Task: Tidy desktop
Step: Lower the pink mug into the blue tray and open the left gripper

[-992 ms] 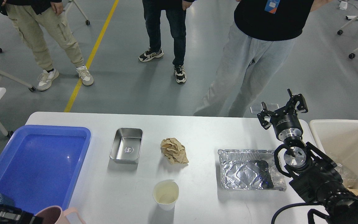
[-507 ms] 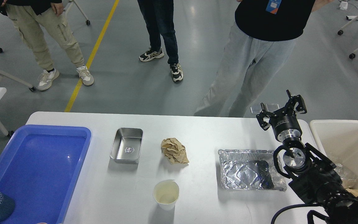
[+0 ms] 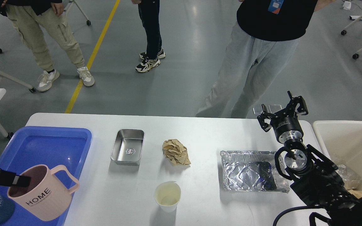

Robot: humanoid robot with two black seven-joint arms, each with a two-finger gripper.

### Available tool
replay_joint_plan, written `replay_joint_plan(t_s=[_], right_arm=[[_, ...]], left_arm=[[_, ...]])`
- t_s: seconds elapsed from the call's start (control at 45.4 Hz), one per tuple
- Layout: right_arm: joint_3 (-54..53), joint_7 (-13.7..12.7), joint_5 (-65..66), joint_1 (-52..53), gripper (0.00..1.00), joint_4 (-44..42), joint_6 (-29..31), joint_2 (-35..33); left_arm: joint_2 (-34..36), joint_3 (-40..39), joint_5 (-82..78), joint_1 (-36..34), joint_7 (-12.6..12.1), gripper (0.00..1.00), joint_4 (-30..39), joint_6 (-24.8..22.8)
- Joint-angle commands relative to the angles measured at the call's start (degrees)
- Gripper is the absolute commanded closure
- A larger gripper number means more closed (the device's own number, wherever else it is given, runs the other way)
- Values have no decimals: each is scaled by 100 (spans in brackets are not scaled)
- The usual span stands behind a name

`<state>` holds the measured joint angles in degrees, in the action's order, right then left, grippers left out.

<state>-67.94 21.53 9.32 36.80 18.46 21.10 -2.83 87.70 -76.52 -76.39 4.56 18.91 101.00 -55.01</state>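
The right gripper hangs with fingers spread and empty above the far right corner of the white desktop. The left gripper pinches the rim of a pink mug printed "HOME", tilted over the blue tray

My right arm is matte black, with a silver ring and silver disc at the wrist joints and black cable loops. Its gripper carries two black, clawed fingers.
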Motion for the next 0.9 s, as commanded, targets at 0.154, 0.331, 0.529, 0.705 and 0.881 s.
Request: replay_joint_plan(t_s=[0.154, 0.331, 0.529, 0.705, 0.881], right_arm=[[0, 0, 0, 11, 0, 0, 0, -7], [0, 0, 0, 11, 0, 0, 0, -7], [0, 0, 0, 20, 0, 0, 0, -7], [0, 0, 0, 11, 0, 0, 0, -7], [0, 0, 9, 11, 0, 0, 0, -7]], left_arm=[[467, -258, 458, -60, -1, 93, -10, 1], [660, -311, 616, -271, -1, 93, -27, 1], [652, -311, 651, -570, -1, 93, -45, 1], [599, -241, 651, -570, -10, 93, -299, 1], [309, 84, 572, -570, -19, 92, -1037, 1]])
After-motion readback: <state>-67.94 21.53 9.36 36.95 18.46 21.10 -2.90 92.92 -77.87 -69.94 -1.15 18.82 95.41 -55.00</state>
